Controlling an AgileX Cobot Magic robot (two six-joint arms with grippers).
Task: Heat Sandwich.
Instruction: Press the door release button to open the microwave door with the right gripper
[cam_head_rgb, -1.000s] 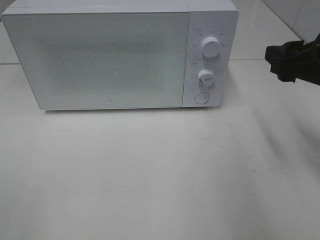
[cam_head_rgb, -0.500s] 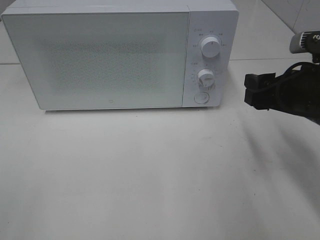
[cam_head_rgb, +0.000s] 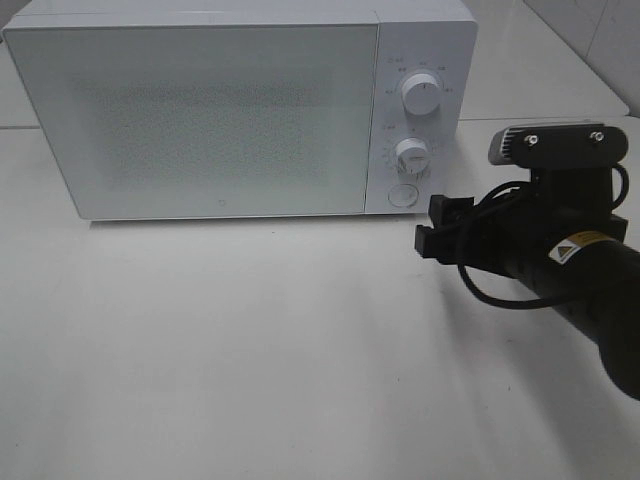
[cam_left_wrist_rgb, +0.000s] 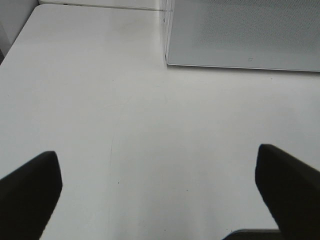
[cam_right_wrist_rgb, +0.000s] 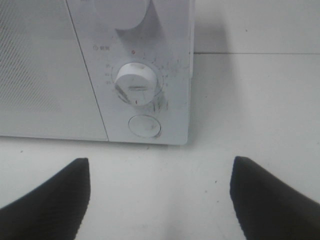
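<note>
The right gripper (cam_head_rgb: 432, 228) is hovering wide and empty at five o'clock from the round button (cam_head_rgb: 403, 195) of the microwave (cam_head_rgb: 200, 110); the left gripper (cam_left_wrist_rgb: 157, 165) is gaping wide too.

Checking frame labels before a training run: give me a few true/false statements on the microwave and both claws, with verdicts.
1. The microwave has its door shut. True.
2. The right claw grips the lower knob. False: it is open, holds nothing and hangs in front of the control panel, apart from it.
3. The left claw is open over the table. True.
4. A sandwich sits on the table in front of the microwave. False: no sandwich shows in any view.
5. The panel has the upper knob and the lower knob above a round button. True.
</note>
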